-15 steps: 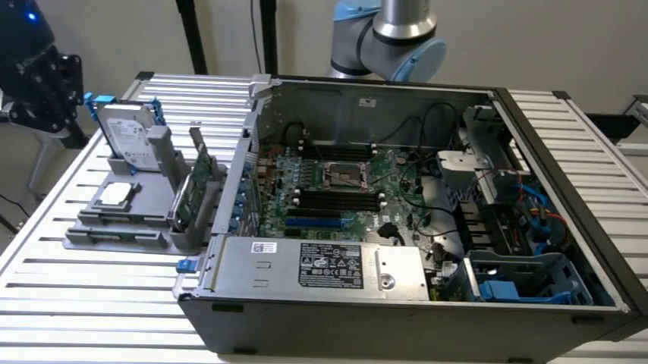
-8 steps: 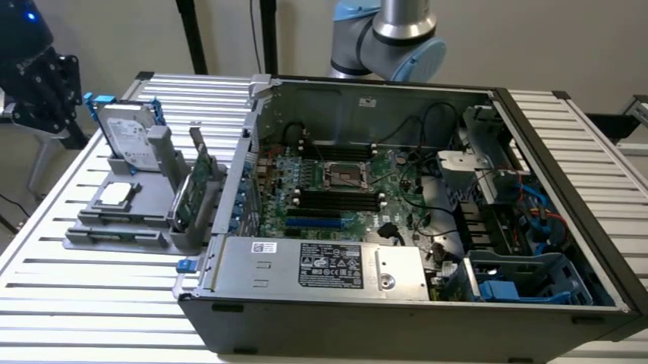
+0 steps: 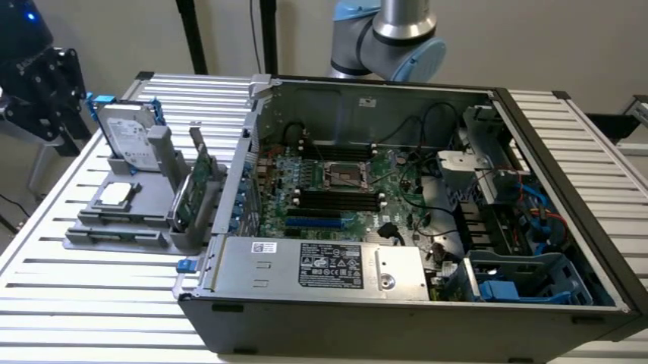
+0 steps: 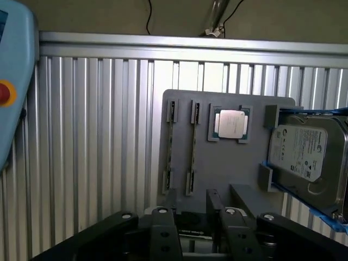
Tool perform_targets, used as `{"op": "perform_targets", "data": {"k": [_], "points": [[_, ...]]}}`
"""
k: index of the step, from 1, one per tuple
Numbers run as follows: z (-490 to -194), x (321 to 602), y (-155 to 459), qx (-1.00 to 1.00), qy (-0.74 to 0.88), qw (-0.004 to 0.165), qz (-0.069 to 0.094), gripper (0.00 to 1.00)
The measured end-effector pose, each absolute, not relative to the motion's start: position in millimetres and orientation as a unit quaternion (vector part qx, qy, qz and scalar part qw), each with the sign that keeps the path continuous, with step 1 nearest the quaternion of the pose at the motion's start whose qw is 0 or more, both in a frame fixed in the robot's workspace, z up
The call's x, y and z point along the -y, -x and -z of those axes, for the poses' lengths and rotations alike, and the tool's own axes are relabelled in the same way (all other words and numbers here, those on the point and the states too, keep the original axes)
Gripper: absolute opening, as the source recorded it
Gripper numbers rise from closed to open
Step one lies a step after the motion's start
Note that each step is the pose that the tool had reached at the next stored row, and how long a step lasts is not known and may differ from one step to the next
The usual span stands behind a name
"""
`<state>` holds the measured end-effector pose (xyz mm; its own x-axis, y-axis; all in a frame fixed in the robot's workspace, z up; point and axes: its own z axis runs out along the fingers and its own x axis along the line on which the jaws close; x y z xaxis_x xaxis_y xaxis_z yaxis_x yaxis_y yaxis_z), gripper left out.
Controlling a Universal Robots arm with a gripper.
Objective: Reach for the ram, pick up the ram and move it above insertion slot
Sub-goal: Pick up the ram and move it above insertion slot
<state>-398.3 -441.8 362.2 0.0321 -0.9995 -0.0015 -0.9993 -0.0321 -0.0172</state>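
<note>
- Jaws stood apart, empty, near the grey holder.
- Reaching, I judged: the ram sat untouched; gripping called for centring on its thin edge.

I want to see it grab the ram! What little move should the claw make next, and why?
Probably ease the open claw toward the ram: it holds nothing, and the stick stands apart from it in the gray holder.
</note>
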Motion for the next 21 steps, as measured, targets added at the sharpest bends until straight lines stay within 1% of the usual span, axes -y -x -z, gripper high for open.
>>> {"op": "perform_targets", "data": {"k": [1, 3, 4, 21], "points": [[-361.5, 442.1, 398.2, -0.696, 0.718, 0.007, 0.005, 0.42], [-358.6, 443.1, 398.2, -0.696, 0.718, 0.007, 0.005, 0.42], [-356.5, 443.9, 398.3, -0.697, 0.717, 0.007, 0.005, 0.48], [-325.8, 471.8, 399.1, -0.708, 0.707, 0.006, 0.005, 0.48]]}}
